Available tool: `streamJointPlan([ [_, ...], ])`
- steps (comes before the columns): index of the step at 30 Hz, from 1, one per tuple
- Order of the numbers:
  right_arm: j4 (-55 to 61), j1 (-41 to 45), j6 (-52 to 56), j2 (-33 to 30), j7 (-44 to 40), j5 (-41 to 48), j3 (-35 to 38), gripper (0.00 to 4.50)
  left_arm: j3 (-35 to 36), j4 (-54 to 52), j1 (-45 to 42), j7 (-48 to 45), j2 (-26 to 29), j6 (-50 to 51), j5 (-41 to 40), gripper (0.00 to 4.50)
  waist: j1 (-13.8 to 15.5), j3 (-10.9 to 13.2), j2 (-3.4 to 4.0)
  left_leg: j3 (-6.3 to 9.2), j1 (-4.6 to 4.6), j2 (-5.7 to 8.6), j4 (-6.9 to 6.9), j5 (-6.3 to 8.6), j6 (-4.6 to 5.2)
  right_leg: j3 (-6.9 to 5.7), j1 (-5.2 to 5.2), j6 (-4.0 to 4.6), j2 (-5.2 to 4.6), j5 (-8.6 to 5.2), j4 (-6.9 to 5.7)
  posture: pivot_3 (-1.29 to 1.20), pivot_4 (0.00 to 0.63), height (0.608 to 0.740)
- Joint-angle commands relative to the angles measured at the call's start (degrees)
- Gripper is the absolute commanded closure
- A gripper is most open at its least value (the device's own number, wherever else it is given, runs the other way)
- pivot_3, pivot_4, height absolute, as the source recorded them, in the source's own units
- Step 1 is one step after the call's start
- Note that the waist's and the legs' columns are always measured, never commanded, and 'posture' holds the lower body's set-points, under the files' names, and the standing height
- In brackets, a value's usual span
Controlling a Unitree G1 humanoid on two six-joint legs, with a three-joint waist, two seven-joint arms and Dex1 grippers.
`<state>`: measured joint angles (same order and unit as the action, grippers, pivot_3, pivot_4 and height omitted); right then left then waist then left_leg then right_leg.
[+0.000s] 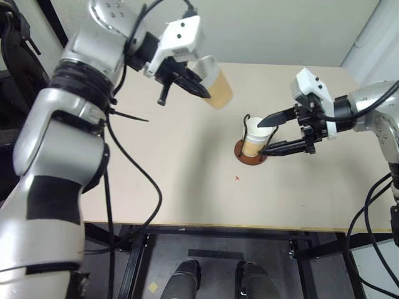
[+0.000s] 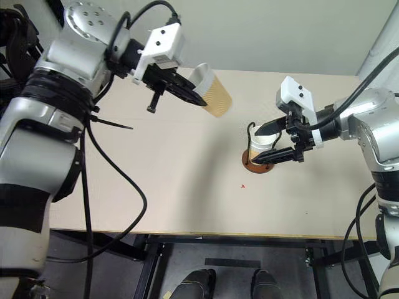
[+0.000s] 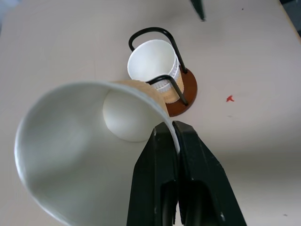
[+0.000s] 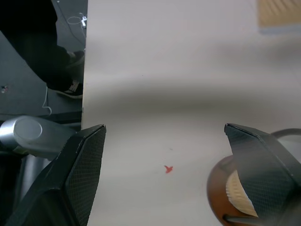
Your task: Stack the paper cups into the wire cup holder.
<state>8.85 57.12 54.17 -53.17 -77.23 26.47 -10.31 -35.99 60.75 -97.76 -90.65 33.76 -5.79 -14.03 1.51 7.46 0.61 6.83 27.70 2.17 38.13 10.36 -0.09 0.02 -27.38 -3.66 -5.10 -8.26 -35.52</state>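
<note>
The left gripper (image 1: 187,80) is clamped on a light, crushable paper cup's (image 1: 216,83) rim wall, while the wide-open right gripper (image 1: 272,133) hovers near the stacked cups (image 1: 256,138) in the wire cup holder (image 1: 250,152).

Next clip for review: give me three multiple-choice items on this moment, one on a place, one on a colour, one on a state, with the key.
1. Where is the tan paper cup that the left gripper grips?
A. in the air over the table
B. lying on the table
C. on the floor

2. What colour is the round wooden base of the wire cup holder?
A. blue
B. reddish-brown
C. white

3. How do the right gripper's fingers stand?
A. shut on a cup
B. shut on nothing
C. open with nothing between them

Key: A, the cup hangs tilted above the beige table; B, the disc shows reddish-brown; C, bare table shows between the fingers.
</note>
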Motion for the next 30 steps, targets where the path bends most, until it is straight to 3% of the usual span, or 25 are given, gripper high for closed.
streamJointPlan([
  [1, 4.1, -0.9, 2.2, -2.6, 3.0, 1.6, 4.9, 0.3, 4.3, 4.2, -3.0, -1.8, -2.9, -5.0, 3.1, 4.43, 0.0, 0.0, 0.01, -0.12, 0.06, 0.09, 0.03, 0.0, 0.02, 0.01, -0.01, -0.02, 0.02, 0.02, 0.07, 0.0, 0.15, 0.74],
  [11, -1.7, -6.0, -2.5, -10.1, 8.0, -4.2, 6.0, 0.3, 11.2, 10.1, -4.5, -0.9, -11.3, -11.4, 11.8, 4.43, 0.7, 0.0, -0.01, -0.8, 0.4, 0.11, 0.96, 0.68, 1.24, 0.38, 0.09, -0.8, -0.17, 0.53, 0.57, 0.0, 0.15, 0.74],
  [17, -4.6, -7.8, -4.0, -12.7, 9.3, -5.4, 7.4, 0.3, 13.9, 11.6, -4.8, 0.1, -14.1, -13.1, 15.6, 4.43, 0.5, 0.0, -0.02, -1.28, 0.31, 0.09, 1.08, 0.69, 1.5, 0.95, 0.07, -1.2, -0.15, 0.75, 0.59, 0.0, 0.15, 0.74],
  [30, 5.9, -6.0, 4.1, -13.0, 12.5, 1.8, 14.5, 0.3, 16.6, 14.7, -3.7, 10.9, -18.6, -15.9, 23.6, 4.43, 0.3, 0.0, -0.03, -2.17, 0.21, 0.21, 1.15, 0.71, 1.98, 1.73, -0.05, -1.63, -0.12, 0.93, 0.67, 0.0, 0.15, 0.74],
])
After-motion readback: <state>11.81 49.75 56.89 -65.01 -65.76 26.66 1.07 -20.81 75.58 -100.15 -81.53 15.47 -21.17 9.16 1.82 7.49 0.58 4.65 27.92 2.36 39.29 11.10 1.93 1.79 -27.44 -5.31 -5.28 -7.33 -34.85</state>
